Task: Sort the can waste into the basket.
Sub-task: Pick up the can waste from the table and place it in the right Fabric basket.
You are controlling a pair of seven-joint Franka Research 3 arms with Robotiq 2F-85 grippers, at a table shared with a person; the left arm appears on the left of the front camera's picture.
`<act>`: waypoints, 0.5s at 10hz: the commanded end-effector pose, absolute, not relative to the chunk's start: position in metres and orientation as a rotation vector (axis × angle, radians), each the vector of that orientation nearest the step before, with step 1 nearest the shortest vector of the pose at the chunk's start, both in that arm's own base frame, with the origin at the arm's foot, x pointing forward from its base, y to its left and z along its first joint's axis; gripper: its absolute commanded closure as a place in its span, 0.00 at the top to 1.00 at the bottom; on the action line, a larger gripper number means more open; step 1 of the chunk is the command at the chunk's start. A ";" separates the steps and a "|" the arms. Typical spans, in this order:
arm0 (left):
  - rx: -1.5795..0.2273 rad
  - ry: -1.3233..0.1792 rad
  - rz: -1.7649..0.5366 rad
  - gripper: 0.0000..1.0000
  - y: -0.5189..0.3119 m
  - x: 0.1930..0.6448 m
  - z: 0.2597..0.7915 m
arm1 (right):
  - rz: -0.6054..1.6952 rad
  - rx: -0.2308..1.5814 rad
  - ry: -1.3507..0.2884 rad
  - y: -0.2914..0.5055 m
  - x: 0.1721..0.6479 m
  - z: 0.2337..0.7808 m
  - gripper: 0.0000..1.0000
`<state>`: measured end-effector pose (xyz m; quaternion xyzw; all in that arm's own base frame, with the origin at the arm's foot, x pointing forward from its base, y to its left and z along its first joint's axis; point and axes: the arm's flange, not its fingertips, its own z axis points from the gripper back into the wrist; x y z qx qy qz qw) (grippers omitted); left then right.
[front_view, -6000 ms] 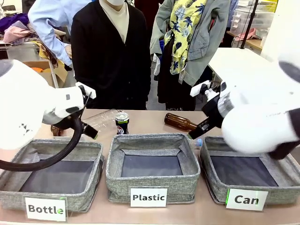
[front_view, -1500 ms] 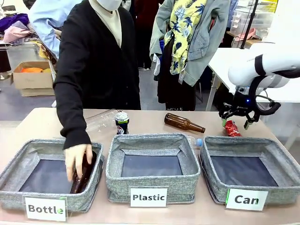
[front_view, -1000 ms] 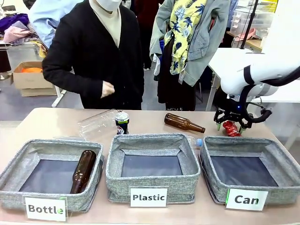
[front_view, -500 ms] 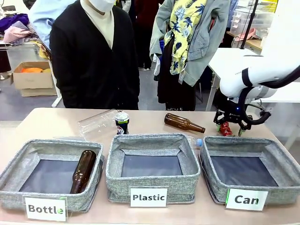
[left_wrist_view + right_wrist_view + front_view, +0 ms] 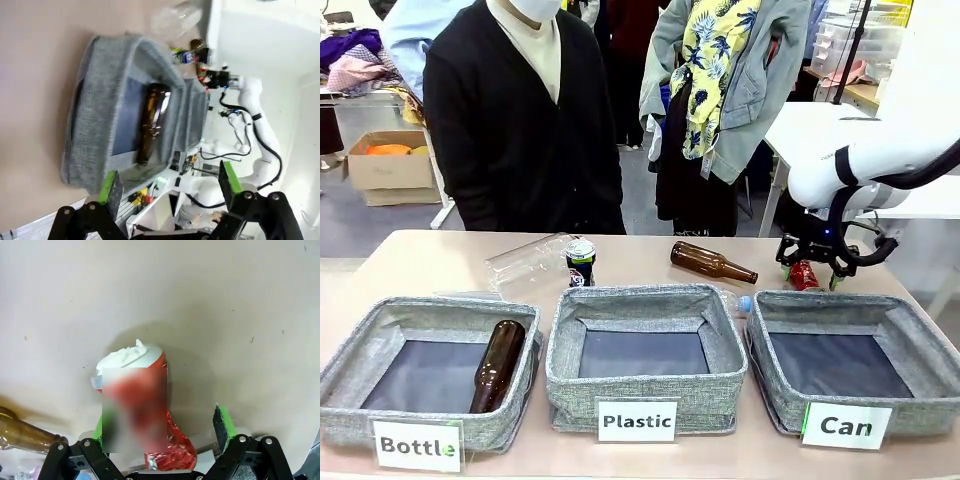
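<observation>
Just beyond the Can basket (image 5: 840, 302), at its twelve o'clock, the crushed red can (image 5: 135, 405) lies on the tabletop (image 5: 430, 262) between the right arm's (image 5: 865, 165) wide-open jaws, long axis pointing twelve o'clock across their closing line.

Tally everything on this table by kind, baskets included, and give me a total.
Cans: 2
Brown glass bottles: 2
Clear plastic bottles: 2
Baskets: 3
Total: 9
</observation>
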<state>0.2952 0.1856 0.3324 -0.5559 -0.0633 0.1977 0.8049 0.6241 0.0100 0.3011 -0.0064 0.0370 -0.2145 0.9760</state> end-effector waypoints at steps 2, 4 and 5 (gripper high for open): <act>-1.139 -0.100 0.444 1.00 0.187 0.296 0.327 | -0.436 -0.061 0.070 0.012 0.627 0.301 1.00; -1.173 -0.100 0.421 1.00 0.182 0.298 0.322 | -0.428 -0.065 0.073 0.013 0.628 0.301 1.00; -1.173 -0.100 0.421 1.00 0.182 0.298 0.322 | -0.419 -0.074 0.075 0.013 0.627 0.299 0.94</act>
